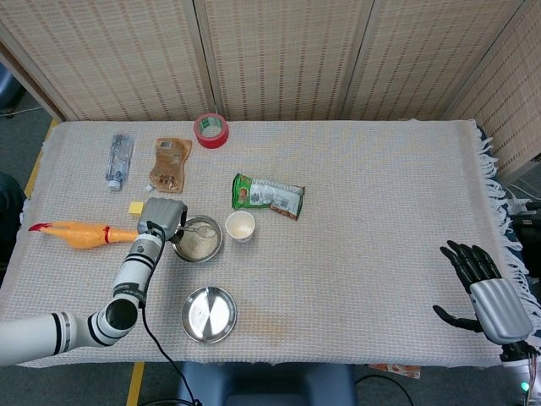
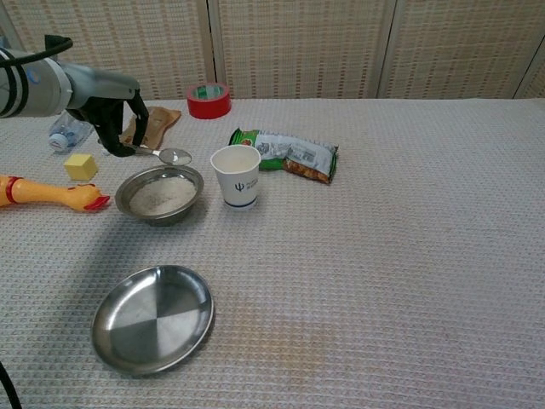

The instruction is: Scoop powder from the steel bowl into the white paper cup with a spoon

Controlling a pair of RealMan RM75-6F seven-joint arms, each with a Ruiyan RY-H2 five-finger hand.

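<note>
My left hand (image 2: 115, 115) (image 1: 162, 217) holds a metal spoon (image 2: 168, 155) level above the far rim of the steel bowl (image 2: 159, 193) (image 1: 199, 239), which is full of pale powder. The spoon's scoop (image 1: 203, 228) carries some powder. The white paper cup (image 2: 236, 175) (image 1: 240, 226) stands upright just right of the bowl, a short way right of the spoon's tip. My right hand (image 1: 489, 289) hangs with its fingers spread at the table's right edge, holding nothing.
An empty steel plate (image 2: 153, 317) lies near the front edge. A rubber chicken (image 2: 47, 193), a yellow cube (image 2: 81, 165), a bottle (image 1: 118, 160), a brown pouch (image 1: 170, 164), red tape (image 2: 209, 100) and a green snack packet (image 2: 285, 154) surround the bowl.
</note>
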